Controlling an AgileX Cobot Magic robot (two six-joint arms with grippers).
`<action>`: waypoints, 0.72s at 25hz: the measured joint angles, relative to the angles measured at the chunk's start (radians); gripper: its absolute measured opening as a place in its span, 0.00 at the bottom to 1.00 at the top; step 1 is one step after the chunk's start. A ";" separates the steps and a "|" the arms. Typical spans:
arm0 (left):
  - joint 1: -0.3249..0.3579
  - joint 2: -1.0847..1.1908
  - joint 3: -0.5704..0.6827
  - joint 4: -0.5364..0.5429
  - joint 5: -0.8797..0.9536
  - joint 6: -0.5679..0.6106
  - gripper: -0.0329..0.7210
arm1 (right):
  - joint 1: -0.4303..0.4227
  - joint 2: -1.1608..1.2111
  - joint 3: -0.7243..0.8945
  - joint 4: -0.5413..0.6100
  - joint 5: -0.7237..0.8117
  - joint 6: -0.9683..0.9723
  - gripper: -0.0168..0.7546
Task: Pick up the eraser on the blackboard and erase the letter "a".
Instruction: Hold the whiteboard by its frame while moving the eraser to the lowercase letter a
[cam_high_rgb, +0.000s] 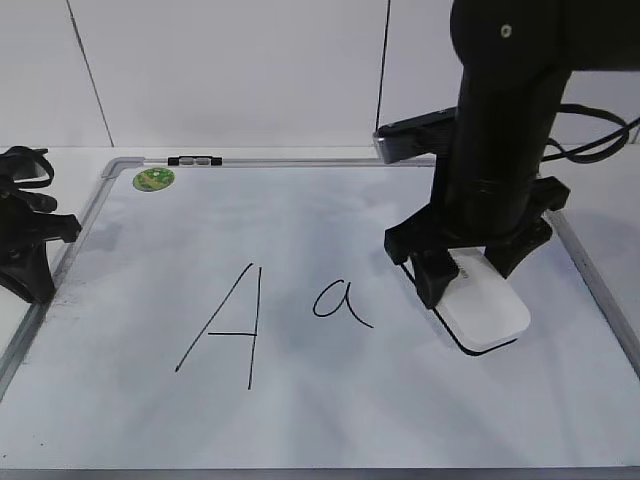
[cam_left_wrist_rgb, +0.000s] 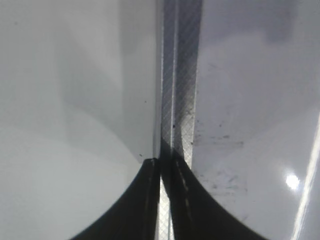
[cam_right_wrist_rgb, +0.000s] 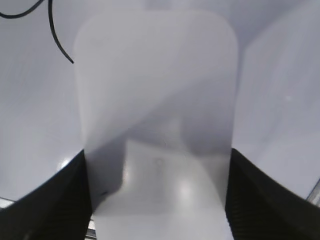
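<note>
The white eraser (cam_high_rgb: 485, 305) lies on the blackboard (cam_high_rgb: 300, 215) at the right, its long side slanted toward the front right. My right gripper (cam_high_rgb: 468, 270) stands over its rear end with a finger against each long side, shut on it. In the right wrist view the eraser (cam_right_wrist_rgb: 155, 100) fills the space between the two fingers (cam_right_wrist_rgb: 157, 200). The small cursive letter "a" (cam_high_rgb: 340, 300) is just left of the eraser; part of its stroke shows in the right wrist view (cam_right_wrist_rgb: 57, 40). My left gripper (cam_high_rgb: 30, 250) is shut and empty at the board's left frame (cam_left_wrist_rgb: 180, 75).
A tall capital "A" (cam_high_rgb: 230, 325) is drawn left of the "a". A green oval sticker (cam_high_rgb: 154, 179) sits in the board's far left corner. The grey frame (cam_high_rgb: 590, 270) runs close to the right of the eraser.
</note>
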 joint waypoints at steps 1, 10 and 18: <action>0.000 0.000 0.000 0.000 0.000 0.000 0.10 | 0.000 0.014 -0.012 0.002 0.000 -0.002 0.71; 0.000 0.000 0.000 0.000 -0.001 0.000 0.10 | 0.000 0.167 -0.203 0.028 0.000 -0.016 0.71; 0.000 0.000 0.000 -0.002 -0.002 0.000 0.10 | 0.000 0.286 -0.288 0.033 0.000 -0.022 0.71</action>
